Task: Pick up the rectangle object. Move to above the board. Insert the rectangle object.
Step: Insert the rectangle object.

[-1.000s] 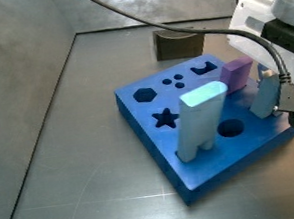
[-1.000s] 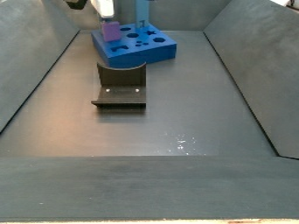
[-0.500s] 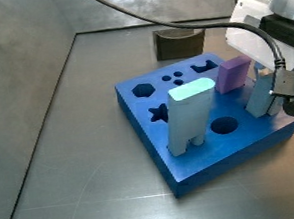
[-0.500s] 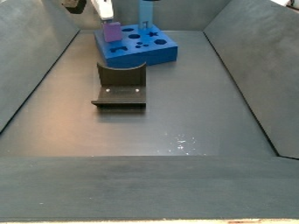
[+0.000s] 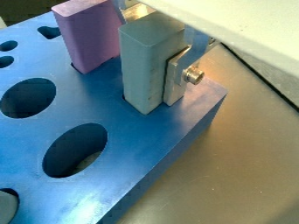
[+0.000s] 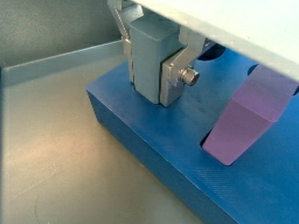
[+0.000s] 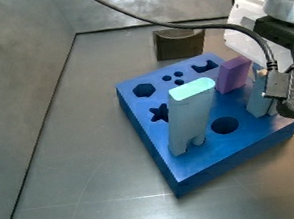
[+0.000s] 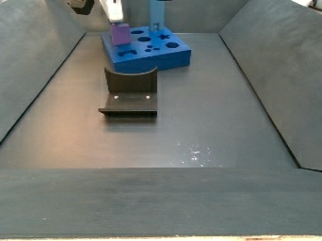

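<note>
The end effector point(image 5: 163, 74) clamps the rectangle object point(image 5: 145, 66) upright, its foot in the board point(image 5: 140, 166) near a corner. That grip seems to guide insertion.

My gripper point(image 7: 272, 94) is cut off by the edge in a side view, its far finger hidden behind the rectangle object point(image 5: 149, 68), whose foot sinks unseen into the board point(image 5: 140, 166).

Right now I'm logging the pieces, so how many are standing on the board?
3: the thicker pale post at the board's near side, the pink block farther back, and the rectangle object at a corner, clamped in the hand. None seems hidden.
</note>
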Available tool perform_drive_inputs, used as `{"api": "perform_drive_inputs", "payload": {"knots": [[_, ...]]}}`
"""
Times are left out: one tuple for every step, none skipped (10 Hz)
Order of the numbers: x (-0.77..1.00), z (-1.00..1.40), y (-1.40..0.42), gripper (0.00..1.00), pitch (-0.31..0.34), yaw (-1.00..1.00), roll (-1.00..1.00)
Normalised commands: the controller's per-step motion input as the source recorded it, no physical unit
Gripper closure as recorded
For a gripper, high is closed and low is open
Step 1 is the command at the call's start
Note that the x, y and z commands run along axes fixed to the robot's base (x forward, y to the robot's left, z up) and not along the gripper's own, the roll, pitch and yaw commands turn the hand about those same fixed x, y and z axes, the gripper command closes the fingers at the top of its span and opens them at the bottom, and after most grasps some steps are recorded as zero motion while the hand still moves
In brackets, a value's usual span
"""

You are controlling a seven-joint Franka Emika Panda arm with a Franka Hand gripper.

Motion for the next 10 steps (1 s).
{"api": "perform_drive_inputs", "payload": {"knots": [[0.0,-0.55,-0.17,1.0,-0.28,0.0,0.71],[0.0,-0.63,-0.21,1.0,-0.32,0.0,0.61],[0.0,-0.69,-0.27,1.0,-0.334,0.0,0.53],[0.0,-0.97,-0.13,1.0,-0.309,0.0,0.14],[0.0,0.0,0.0,1.0,-0.051,0.0,0.0],[0.02,-0.05,0.0,1.0,0.0,0.0,0.0],[0.31,-0.45,-0.06,1.0,0.277,-0.05,0.09],[0.52,-0.94,-0.03,1.0,0.271,-0.05,0.05],[0.54,-0.9,0.0,1.0,0.34,-0.23,0.02],[0.5,-0.83,0.0,1.0,0.397,-0.24,0.0]]}}
